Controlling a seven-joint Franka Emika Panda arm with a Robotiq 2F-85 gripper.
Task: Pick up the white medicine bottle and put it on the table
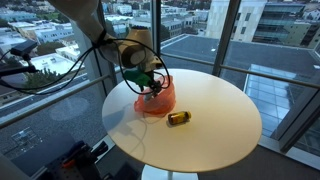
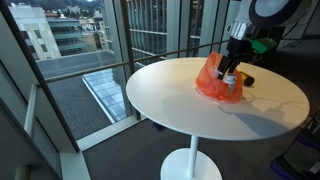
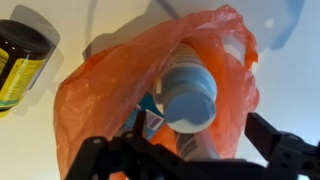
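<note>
The white medicine bottle stands inside the open red translucent bag, its round cap facing the wrist camera. My gripper is open, with one finger on each side of the bottle, and the right finger is clearly apart from it. In both exterior views the gripper reaches down into the bag on the round cream-white table. The bottle's lower body is hidden by the gripper and the bag.
A small dark amber bottle with a gold label lies on the table beside the bag, and it also shows in an exterior view. Large windows and a railing surround the table.
</note>
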